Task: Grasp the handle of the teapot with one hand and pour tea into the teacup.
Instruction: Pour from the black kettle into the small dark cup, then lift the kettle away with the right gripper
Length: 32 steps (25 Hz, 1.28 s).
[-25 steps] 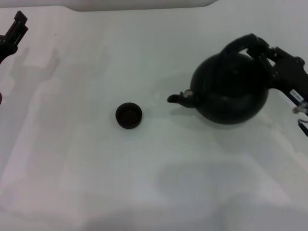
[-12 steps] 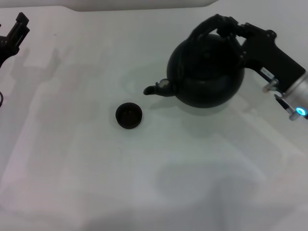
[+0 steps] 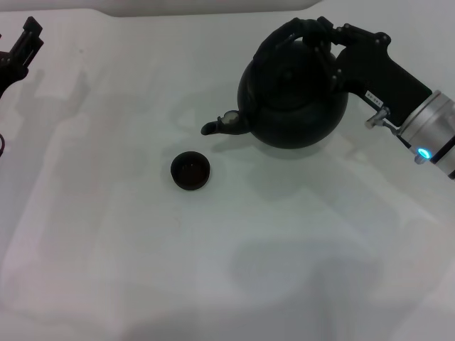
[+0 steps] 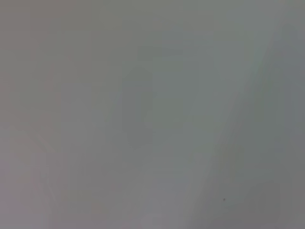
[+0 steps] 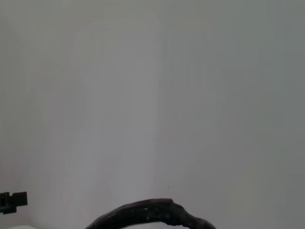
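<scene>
Teapot point(image 3: 293, 99) first, from the head view: it hangs from my right gripper point(image 3: 323, 39), which is closed around the handle point(image 3: 288, 35) at the top of the arch, near its right end; I hold it there so the pot's weight sits below my grip and the body can swing into a tilt when I rotate the wrist. The spout point(image 3: 213, 128) points left and slightly toward me, at the cup point(image 3: 190, 170), which stands alone on the white table point(image 3: 106, 234) near the spout's tip but not yet under it; I judge the pot needs to come a little closer over the cup before tipping, or the stream will miss. No tea is visible leaving the spout; the cup's inside is too dark to say if it holds anything. My left gripper point(image 3: 25, 42) is parked at the far left edge, well apart from everything; whether it is open I cannot tell.

Left wrist view: only a bare pale backdrop, nothing of the task; that fits an idle arm kept out of the way.

Right wrist view: the handle's arch point(image 5: 152, 215) curves along the edge of the picture, against a pale backdrop; my own fingers are not shown here; a small dark piece point(image 5: 12, 201) sits far off, probably the left gripper.
</scene>
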Each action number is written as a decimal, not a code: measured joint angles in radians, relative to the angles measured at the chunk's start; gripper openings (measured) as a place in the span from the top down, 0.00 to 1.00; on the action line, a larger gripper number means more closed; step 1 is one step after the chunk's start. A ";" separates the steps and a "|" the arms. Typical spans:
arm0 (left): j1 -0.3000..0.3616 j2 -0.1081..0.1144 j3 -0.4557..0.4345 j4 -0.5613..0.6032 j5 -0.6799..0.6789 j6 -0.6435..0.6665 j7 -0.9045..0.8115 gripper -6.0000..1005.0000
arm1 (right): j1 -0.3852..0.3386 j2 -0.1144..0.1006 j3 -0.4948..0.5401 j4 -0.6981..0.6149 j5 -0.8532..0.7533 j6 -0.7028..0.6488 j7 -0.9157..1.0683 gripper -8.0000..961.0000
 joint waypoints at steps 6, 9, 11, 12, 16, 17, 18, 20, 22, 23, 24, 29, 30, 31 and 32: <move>-0.001 0.001 0.000 0.000 -0.014 0.000 0.000 0.14 | 0.003 0.000 -0.001 -0.005 -0.003 0.001 -0.042 0.80; 0.001 0.002 0.000 0.000 -0.016 0.000 0.000 0.14 | 0.003 0.001 -0.004 -0.013 -0.005 0.002 -0.050 0.80; 0.002 0.002 0.002 -0.001 -0.016 -0.001 0.000 0.14 | 0.003 0.001 -0.005 -0.013 -0.006 0.003 -0.052 0.81; 0.002 0.002 0.003 -0.001 -0.016 -0.001 0.000 0.14 | 0.003 0.002 -0.006 -0.013 -0.006 0.003 -0.053 0.81; 0.001 0.002 0.004 -0.009 -0.017 -0.001 0.000 0.14 | 0.002 0.002 -0.009 -0.013 -0.006 0.000 -0.091 0.81; 0.001 0.002 0.004 -0.012 -0.017 -0.001 0.000 0.14 | 0.001 0.002 -0.010 -0.013 -0.007 0.000 -0.098 0.81; 0.000 0.002 0.004 -0.014 -0.017 -0.001 0.000 0.14 | 0.001 0.002 -0.010 -0.014 -0.007 0.000 -0.101 0.81; 0.000 0.002 0.005 -0.014 -0.017 -0.001 0.000 0.14 | 0.002 0.002 -0.010 -0.014 -0.007 0.003 -0.105 0.81; -0.001 0.002 0.005 -0.015 -0.017 -0.001 0.000 0.14 | 0.004 0.002 -0.010 -0.014 -0.008 0.006 -0.117 0.81; -0.001 0.002 0.005 -0.016 -0.017 -0.001 0.000 0.14 | 0.004 0.002 -0.011 -0.016 -0.008 0.007 -0.130 0.81; -0.002 0.002 0.005 -0.017 -0.017 -0.001 0.000 0.14 | 0.004 0.002 -0.011 -0.019 -0.008 0.008 -0.143 0.81; -0.003 0.002 0.001 -0.020 -0.017 -0.001 0.000 0.14 | 0.001 0.003 -0.012 -0.037 -0.008 0.011 -0.183 0.81; -0.003 0.002 0.001 -0.020 -0.016 -0.001 0.000 0.14 | 0.001 0.004 -0.012 -0.039 -0.008 0.011 -0.191 0.81; -0.003 0.002 0.001 -0.020 -0.016 -0.001 0.000 0.14 | 0.001 0.004 -0.012 -0.039 -0.008 0.012 -0.197 0.81; -0.003 0.002 0.001 -0.020 -0.016 -0.001 0.000 0.14 | 0.002 0.004 -0.012 -0.039 -0.008 0.012 -0.203 0.81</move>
